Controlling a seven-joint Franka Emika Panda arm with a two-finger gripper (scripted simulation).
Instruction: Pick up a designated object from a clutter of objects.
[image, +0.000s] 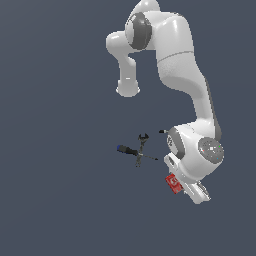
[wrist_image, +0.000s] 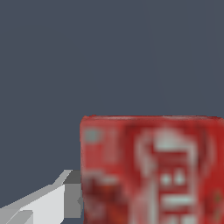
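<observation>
Glossy white arm (image: 175, 55) with rounded links, dark grey joint bands, grey round caps; a pale grey finger (wrist_image: 48, 203) at the tool

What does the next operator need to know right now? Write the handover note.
Gripper: down at the red box; one finger sits against the box's side in the wrist view. The other finger is out of view, so whether it is shut is unclear.
Things: red box lies under the wrist, apart from the rest. Screwdriver and wrench lie crossed, toward the exterior view's left; marker beside the arm.
Done: arm brought to the box.
Left: confirm the grip, then lift the box.
</observation>
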